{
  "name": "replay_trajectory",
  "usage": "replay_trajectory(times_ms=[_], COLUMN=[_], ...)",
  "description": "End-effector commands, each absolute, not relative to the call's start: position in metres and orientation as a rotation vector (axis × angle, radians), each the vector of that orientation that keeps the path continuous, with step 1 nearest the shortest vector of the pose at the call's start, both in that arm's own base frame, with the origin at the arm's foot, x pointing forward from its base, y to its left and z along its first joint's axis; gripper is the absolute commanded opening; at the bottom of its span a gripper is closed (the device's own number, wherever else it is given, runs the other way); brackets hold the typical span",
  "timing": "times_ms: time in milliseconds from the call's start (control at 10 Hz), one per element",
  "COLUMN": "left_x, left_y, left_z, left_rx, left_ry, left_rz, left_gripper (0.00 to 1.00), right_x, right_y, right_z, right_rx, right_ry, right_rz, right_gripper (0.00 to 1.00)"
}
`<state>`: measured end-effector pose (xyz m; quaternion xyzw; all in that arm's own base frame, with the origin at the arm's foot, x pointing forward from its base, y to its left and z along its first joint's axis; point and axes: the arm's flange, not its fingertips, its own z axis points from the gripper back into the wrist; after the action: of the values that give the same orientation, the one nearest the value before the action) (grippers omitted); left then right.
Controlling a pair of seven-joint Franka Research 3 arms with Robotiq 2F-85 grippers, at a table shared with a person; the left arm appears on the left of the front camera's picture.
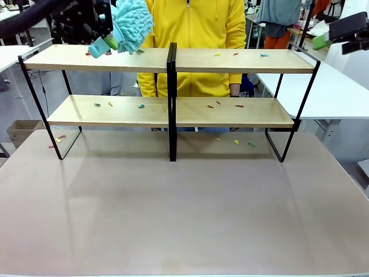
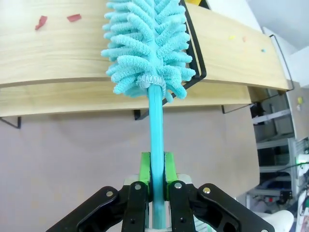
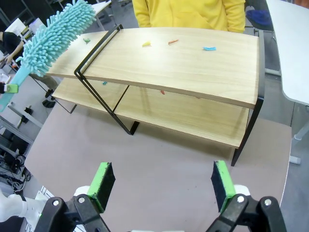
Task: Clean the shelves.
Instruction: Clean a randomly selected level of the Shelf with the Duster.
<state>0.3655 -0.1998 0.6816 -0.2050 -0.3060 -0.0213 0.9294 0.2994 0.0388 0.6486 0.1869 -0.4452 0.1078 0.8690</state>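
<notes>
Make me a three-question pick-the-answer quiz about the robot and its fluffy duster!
1. Where is the duster head? A) on the table B) over the top shelf C) under the bottom shelf
2. What colour is the duster? A) yellow B) red C) turquoise
3. How is the right end effector? A) open, empty B) shut on a cloth C) shut on the duster
Answers: 1 B: it hangs above the top shelf. 2 C: head and handle are turquoise. 3 A: its jaws stand apart, nothing between.
</notes>
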Motion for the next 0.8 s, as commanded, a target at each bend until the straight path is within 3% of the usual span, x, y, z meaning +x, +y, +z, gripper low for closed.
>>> replay_trajectory(times_ms=[0, 700], left_x=[0.381, 0.376], left_y=[-0.212, -0.184], left_z=[0.667, 0.67], left_rx=[-0.371, -0.204], left_ry=[-0.636, -0.489], left_rz=[-0.01, 0.237], left_gripper=[0.13, 0.13], right_x=[0.3, 0.3], right_y=[0.038, 0.038], right_z=[0.649, 0.649], right_rx=[0.396, 0.396], right_ry=[-0.93, -0.93], right_rz=[0.227, 0.227], right_gripper=[1.0, 1.0])
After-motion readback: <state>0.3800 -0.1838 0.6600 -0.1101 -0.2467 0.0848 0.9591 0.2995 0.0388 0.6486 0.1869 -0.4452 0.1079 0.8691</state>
